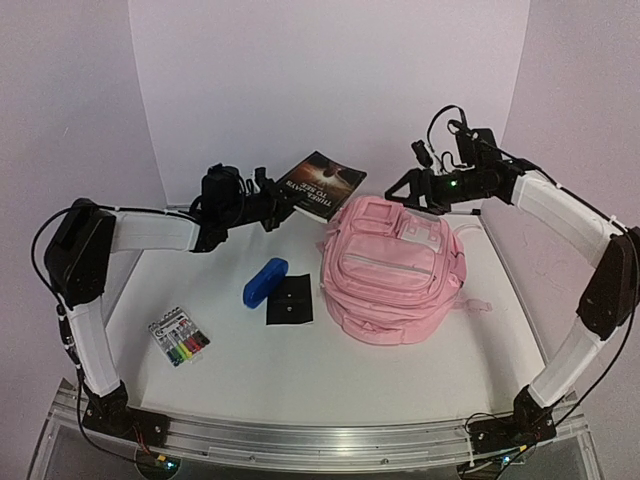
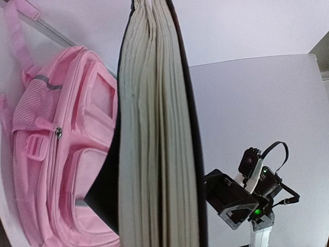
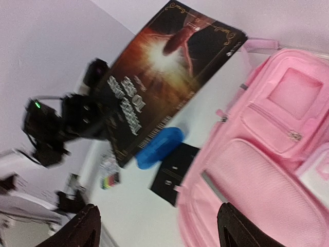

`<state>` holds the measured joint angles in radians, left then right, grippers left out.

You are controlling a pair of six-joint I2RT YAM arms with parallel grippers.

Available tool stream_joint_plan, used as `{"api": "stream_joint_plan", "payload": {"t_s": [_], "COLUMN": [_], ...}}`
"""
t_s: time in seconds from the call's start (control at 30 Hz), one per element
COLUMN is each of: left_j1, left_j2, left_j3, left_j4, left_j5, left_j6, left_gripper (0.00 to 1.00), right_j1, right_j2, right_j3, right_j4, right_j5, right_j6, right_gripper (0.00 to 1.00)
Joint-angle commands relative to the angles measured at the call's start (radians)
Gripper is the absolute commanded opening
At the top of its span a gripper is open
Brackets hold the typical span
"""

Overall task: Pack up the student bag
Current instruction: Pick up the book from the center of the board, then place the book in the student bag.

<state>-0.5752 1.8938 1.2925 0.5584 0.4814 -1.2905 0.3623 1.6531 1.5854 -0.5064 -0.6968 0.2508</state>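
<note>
Up near the back of the table, in the upper middle of the overhead view, the left gripper (image 1: 275,205) is clamped on a dark-covered book (image 1: 322,185). It holds the book clear of the tabletop, tilted, with the far corner just beside the top of the student bag (image 1: 392,268). From the left wrist camera the book's cream page edges run straight down the middle of the frame, so it sits right between the jaws.

The bag lies flat on the white table (image 1: 250,380), right of centre in the overhead view, with its front pockets facing up. The right gripper (image 3: 157,206) hangs above the bag's upper edge, its two fingers spread wide with nothing between them. Through that gap you look down on the pink pockets and across at the book's glowing cover.

Left of the bag, a blue case (image 1: 265,281) rests on the table, touching a flat black square (image 1: 290,300) just below it. Further to the lower left, well apart from these, lies a pack of coloured markers (image 1: 180,339).
</note>
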Motion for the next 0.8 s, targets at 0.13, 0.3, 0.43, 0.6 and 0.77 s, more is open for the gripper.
{"api": "stream_joint_plan", "payload": {"t_s": [0.13,0.3,0.43,0.6,0.77], "left_j1": [-0.017,-0.017,-0.018,-0.017,-0.017], "left_j2": [-0.371,-0.499,-0.566,-0.635,-0.688], "left_j3": [-0.141,-0.227,-0.278,-0.341,-0.387], "left_j4": [-0.314,-0.398,-0.434,-0.439,-0.451], "left_j5": [0.036,-0.013,-0.035,-0.078,-0.115], "left_j6": [0.26,0.274,0.272,0.252,0.236], "left_gripper": [0.0,0.0,0.0,0.0,0.0], "right_j1": [0.214,0.327,0.358,0.381,0.392], "right_j2": [-0.141,-0.107,-0.058,0.025,0.11], "right_j3": [-0.166,-0.224,-0.253,-0.246,-0.249], "right_j4": [-0.287,-0.262,-0.198,-0.117,-0.072], "right_j5": [0.364,0.539,0.652,0.786,0.852], "right_j6": [-0.692,-0.843,-0.885,-0.903,-0.93], "right_gripper": [0.75,0.7,0.69,0.7,0.69]}}
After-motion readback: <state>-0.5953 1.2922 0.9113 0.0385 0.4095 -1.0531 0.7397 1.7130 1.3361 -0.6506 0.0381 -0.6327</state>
